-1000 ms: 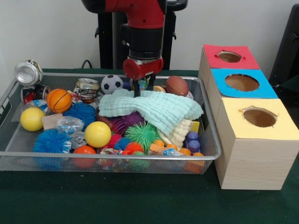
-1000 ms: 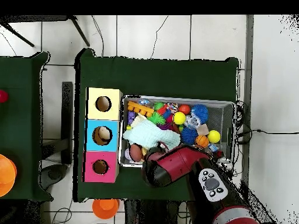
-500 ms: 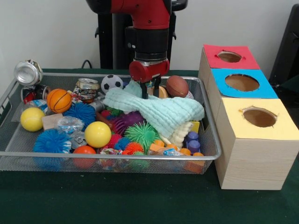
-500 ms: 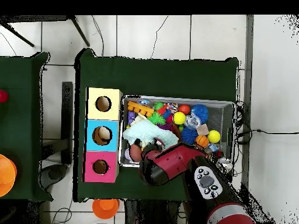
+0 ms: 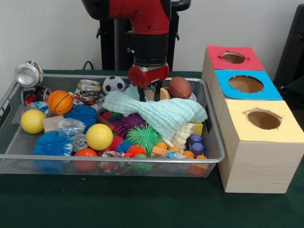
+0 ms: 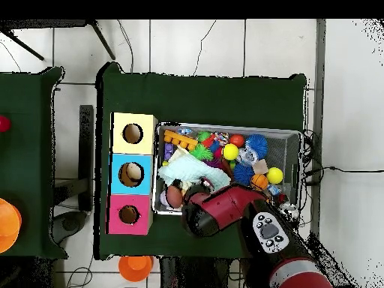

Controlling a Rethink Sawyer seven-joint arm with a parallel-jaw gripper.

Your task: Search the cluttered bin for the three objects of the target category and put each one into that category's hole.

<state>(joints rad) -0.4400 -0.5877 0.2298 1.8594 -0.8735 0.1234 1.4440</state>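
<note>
The gripper (image 5: 149, 94) is open at the mint cloth (image 5: 159, 113) inside the bin (image 5: 104, 159); at three o'clock stand three boxes (image 5: 256, 142), one hole each.

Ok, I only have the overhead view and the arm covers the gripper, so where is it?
Observer: The gripper is down at the far edge of the mint cloth, inside the bin.
Operator: What sits on either side of it?
Observer: In the front view, a soccer ball is to its left and a brown football to its right, both clear of it.
</note>
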